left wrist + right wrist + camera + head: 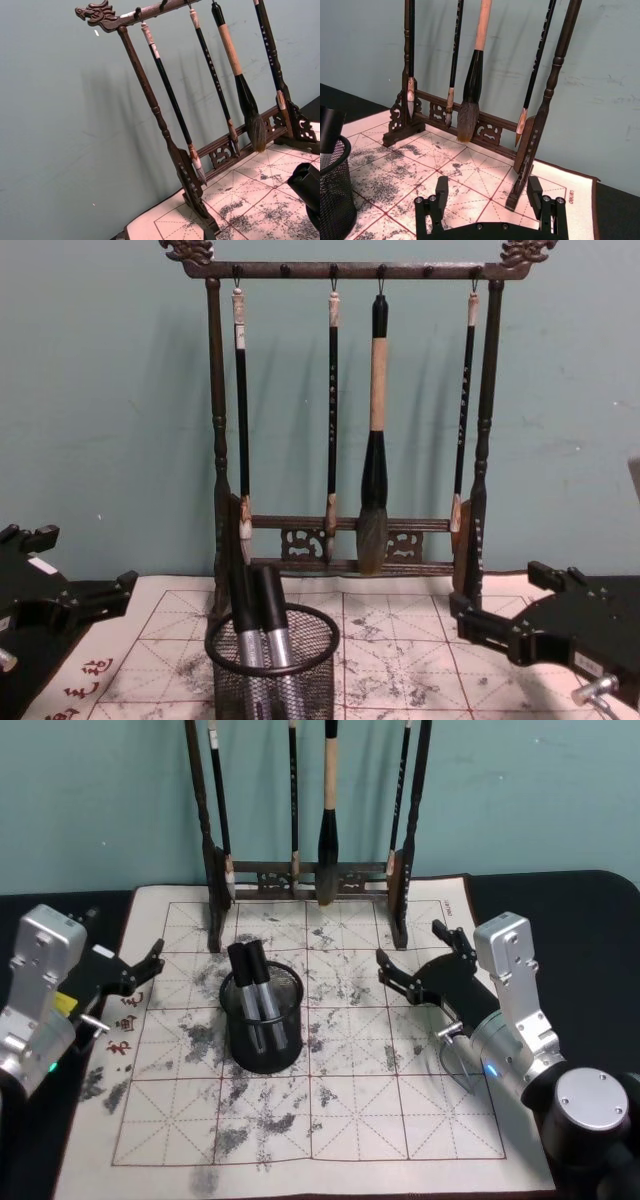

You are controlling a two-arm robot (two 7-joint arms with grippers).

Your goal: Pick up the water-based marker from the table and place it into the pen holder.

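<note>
Black table [590, 910], ink-stained gridded calligraphy mat [340, 1110], pen holder [262, 1025], brush rack [310, 880] on mat

A black wire-mesh pen holder [262, 1030] holds two black-and-silver markers [258, 995] on a cream mat [400, 1110] (red grid, grey ink smudges).

- A dark wooden brush rack [305, 870] with carved ends stands at the far edge of the mat.
- Four calligraphy brushes [373, 450] hang from its top bar.
- An ink-stained gridded practice mat [380, 1100] covers the black table [590, 920].
- A teal wall [100, 390] rises behind.
</note>
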